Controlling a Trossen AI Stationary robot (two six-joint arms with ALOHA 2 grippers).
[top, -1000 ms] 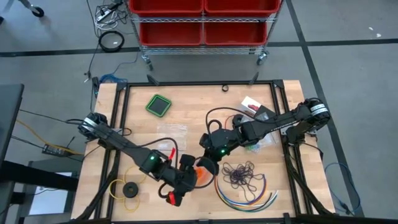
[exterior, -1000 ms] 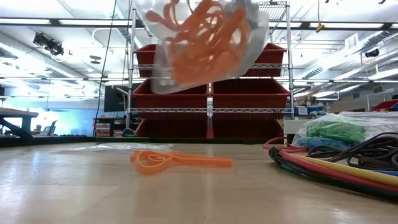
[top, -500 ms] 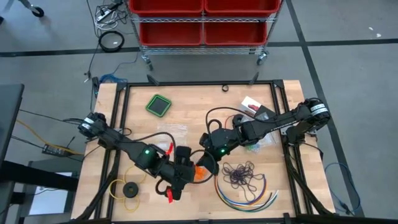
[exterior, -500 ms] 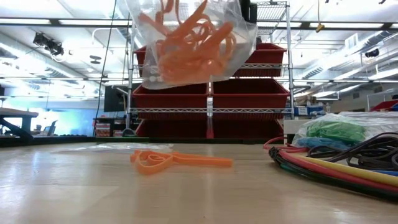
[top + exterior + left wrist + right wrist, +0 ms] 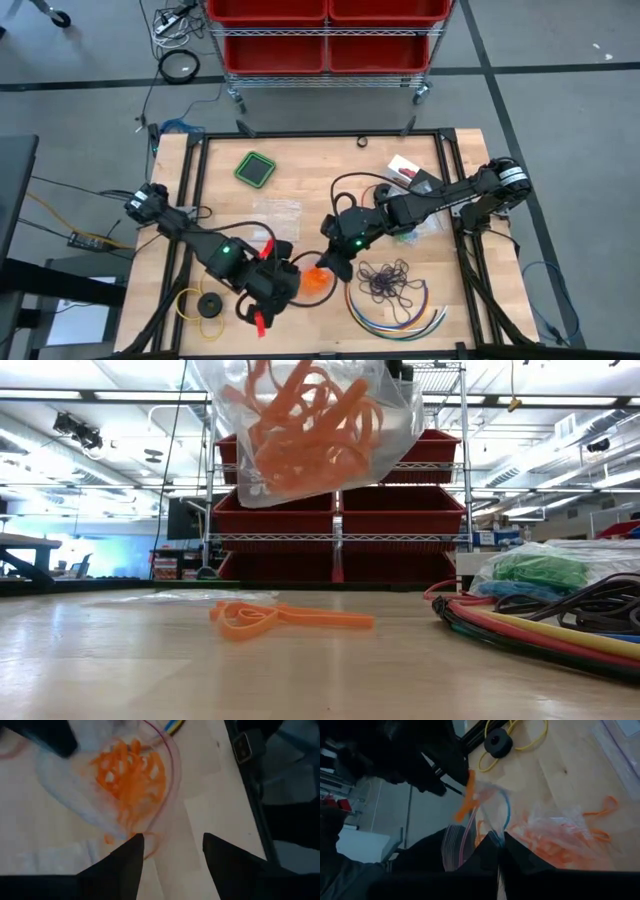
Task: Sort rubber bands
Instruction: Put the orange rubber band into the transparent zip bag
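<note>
— Over the middle of the table (image 5: 300,170), is that a clear bag (image 5: 310,425) hanging in the air?

— Yes, stuffed with orange rubber bands (image 5: 305,420). The right gripper (image 5: 333,262) has its jaws pinched shut on the bag's edge (image 5: 492,832), so the bag dangles clear of the wood.

— And the left gripper (image 5: 262,318)?

— Near the front edge of the table, just beside the bag. From its own wrist camera its two fingers (image 5: 125,860) stand apart, jaws fairly wide, with nothing between them; they point at the bag and at the wood under it.

— Are all the orange ones bagged?

— No. A few loose orange bands (image 5: 265,618) lie flat on the table under the bag.

— Where are the other colours?

— A tangle of dark purple bands (image 5: 392,280) sits to the right of the bag, ringed on its front side by long coloured cables (image 5: 400,318). Low down at the far right I can make out a green bunch (image 5: 545,570) in clear plastic with a blue bunch (image 5: 500,590) next to it.

— Anything else lying about?

— A yellow ring with a black disc (image 5: 208,303) at the front left, a green square pad (image 5: 255,168) toward the back, and an empty clear bag (image 5: 275,210) lying flat behind the left arm. Red bins (image 5: 325,30) stand on a shelf behind the table.
</note>
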